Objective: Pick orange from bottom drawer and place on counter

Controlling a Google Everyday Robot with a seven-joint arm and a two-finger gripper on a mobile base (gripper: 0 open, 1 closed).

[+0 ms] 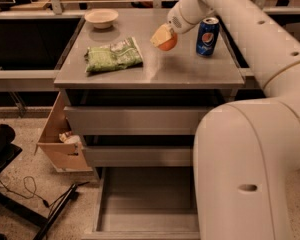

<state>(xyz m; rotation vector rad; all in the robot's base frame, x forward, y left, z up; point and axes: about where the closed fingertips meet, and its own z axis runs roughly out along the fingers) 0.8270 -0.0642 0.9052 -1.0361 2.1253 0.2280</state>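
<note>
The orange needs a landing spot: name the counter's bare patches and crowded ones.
Bare: the front strip of the counter, before the green bag and soda can, and the middle between them, under the gripper holding the orange. Also the back between bowl and gripper. Crowded: left by the bag, right back by the can.

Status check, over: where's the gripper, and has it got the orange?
Gripper over counter, shut on orange. Bottom drawer open. Pepsi can close beside it, green snack bag farther off.
</note>
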